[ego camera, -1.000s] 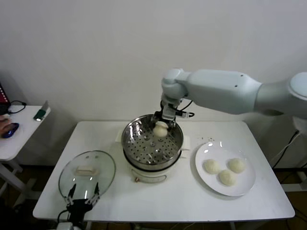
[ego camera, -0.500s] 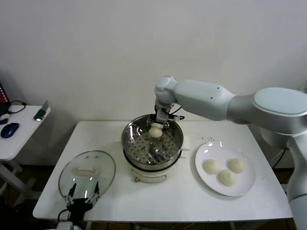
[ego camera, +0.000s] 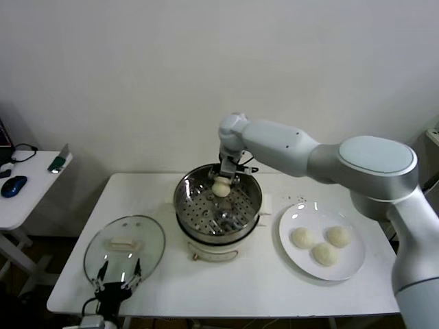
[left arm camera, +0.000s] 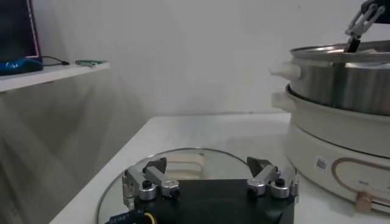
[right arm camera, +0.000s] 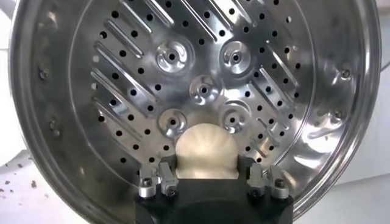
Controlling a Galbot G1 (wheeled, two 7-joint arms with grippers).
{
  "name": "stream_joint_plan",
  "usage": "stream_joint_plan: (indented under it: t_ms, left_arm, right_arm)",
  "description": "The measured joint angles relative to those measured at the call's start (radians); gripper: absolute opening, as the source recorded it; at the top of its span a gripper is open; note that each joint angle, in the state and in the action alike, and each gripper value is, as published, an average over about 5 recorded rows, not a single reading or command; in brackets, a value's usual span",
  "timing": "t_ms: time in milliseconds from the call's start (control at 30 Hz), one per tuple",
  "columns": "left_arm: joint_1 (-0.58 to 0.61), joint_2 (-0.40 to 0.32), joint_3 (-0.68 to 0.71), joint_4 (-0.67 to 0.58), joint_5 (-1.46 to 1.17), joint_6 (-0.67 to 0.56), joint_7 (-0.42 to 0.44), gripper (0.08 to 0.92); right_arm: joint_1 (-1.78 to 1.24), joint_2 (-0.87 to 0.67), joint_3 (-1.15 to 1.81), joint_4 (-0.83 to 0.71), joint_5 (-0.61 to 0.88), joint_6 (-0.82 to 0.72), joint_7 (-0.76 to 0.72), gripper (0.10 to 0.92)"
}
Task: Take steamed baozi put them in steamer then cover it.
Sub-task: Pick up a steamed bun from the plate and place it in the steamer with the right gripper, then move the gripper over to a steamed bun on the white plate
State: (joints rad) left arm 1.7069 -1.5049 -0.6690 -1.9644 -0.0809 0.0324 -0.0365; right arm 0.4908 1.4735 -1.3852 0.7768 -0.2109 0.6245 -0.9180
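My right gripper point(ego camera: 223, 179) is opening around a cream-white baozi point(ego camera: 221, 187) over the far part of the steel steamer point(ego camera: 199, 219). In the right wrist view the baozi point(right arm camera: 205, 151) sits between the fingers above the perforated floor point(right arm camera: 201, 73). Three more baozi point(ego camera: 321, 245) lie on the white plate point(ego camera: 353, 264) to the right. The glass cover point(ego camera: 124, 247) with its cream handle lies flat on the table at the left. My left gripper point(ego camera: 116, 282) is open and empty just in front of the cover, which also shows in the left wrist view point(left arm camera: 183, 167).
The steamer sits on a cream pot base point(left arm camera: 341, 152) at the table's middle. A side table point(ego camera: 20, 188) with a mouse stands at the far left. The white wall is close behind the steamer.
My right gripper has moved a little to the left and lower with the baozi, over the steamer's far part. The left arm has not moved.
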Motion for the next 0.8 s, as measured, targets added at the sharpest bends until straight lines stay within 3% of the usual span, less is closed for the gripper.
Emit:
stream_joint_plan:
  t_ms: [133,433,800]
  left_arm:
    - [-0.003,0.0,0.001,0.001,0.0,-0.001,0.0,0.823]
    - [-0.003,-0.003,0.005,0.002,0.004,-0.001,0.0,0.823]
    - [-0.006,-0.008,0.007,-0.001,0.01,0.005,0.001,0.823]
  right_arm:
    - [-0.005,0.006,0.009,-0.018,-0.002,0.01,0.006,0.814]
    - [0.046,-0.016,-0.009,-0.007,0.05,0.022,-0.015,0.823]
    - [0.252,-0.182,-0.172,0.15,0.462,-0.162,-0.106,0.823]
